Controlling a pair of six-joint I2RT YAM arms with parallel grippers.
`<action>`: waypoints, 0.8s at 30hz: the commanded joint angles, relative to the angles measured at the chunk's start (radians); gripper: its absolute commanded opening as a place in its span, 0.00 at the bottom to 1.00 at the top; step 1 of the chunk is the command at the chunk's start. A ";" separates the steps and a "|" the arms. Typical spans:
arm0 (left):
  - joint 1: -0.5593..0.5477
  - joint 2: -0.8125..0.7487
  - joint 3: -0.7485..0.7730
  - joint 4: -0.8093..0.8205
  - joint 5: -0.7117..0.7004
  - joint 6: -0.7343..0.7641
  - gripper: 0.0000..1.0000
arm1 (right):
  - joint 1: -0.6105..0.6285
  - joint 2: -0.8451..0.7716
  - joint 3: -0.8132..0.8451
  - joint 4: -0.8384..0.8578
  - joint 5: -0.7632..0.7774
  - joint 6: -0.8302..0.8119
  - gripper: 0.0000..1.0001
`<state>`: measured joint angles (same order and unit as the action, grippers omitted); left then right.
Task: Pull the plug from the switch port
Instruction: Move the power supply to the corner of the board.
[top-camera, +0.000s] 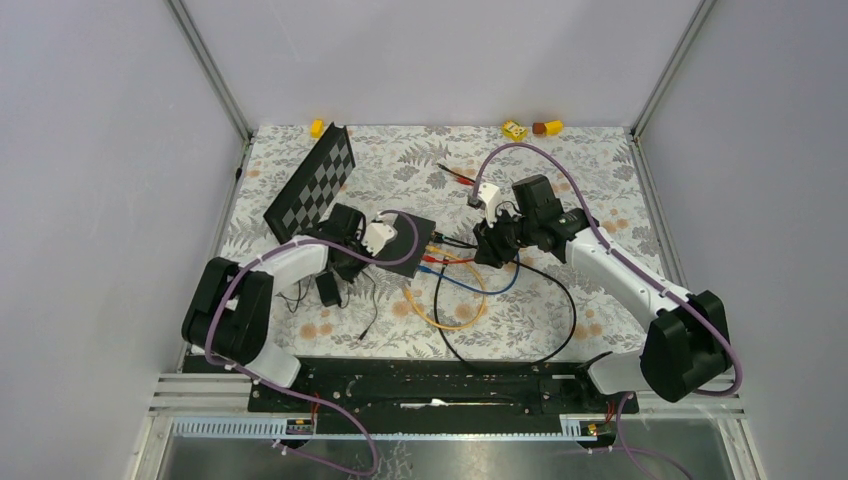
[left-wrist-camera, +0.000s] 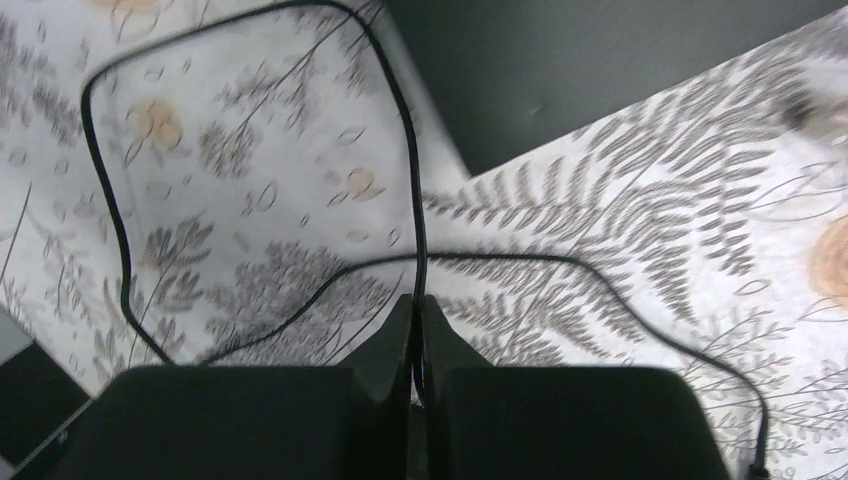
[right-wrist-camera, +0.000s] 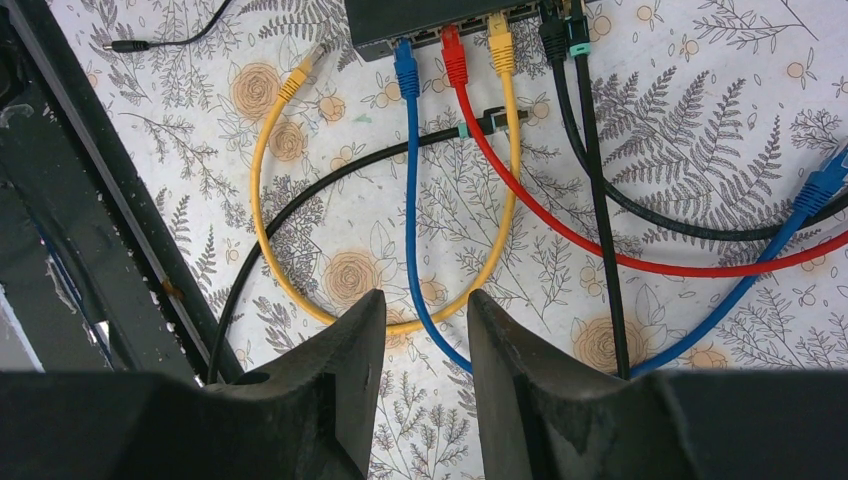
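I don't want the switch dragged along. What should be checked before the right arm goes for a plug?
1. Blue plug, red plug and yellow plug seated in switch: ok.
2. Right gripper open and empty: ok.
3. Right gripper at a plug: not ok, short of the switch.
4. Left gripper bracing the switch: not ok, shut beside it.
5. Thin wire pinched in left gripper: cannot tell.

High above the near edge, we look down on the whole table (top-camera: 400, 160). Our left wrist view sits close over a thin black wire (left-wrist-camera: 415, 180); our right faces the switch (right-wrist-camera: 400, 20), also visible from overhead.
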<state>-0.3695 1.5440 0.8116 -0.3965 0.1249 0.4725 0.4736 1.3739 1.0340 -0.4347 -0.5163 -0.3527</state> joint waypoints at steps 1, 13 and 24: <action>0.059 -0.067 -0.014 -0.036 -0.068 0.026 0.00 | -0.008 0.005 -0.004 0.014 -0.021 -0.016 0.43; 0.256 -0.285 0.001 -0.163 -0.040 0.102 0.00 | -0.010 0.018 -0.003 0.015 -0.028 -0.024 0.43; 0.369 -0.348 -0.056 -0.186 0.000 0.156 0.09 | -0.009 0.030 0.001 0.011 -0.039 -0.032 0.44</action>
<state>-0.0051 1.2083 0.7807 -0.5854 0.0841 0.6014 0.4702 1.3918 1.0294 -0.4351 -0.5190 -0.3645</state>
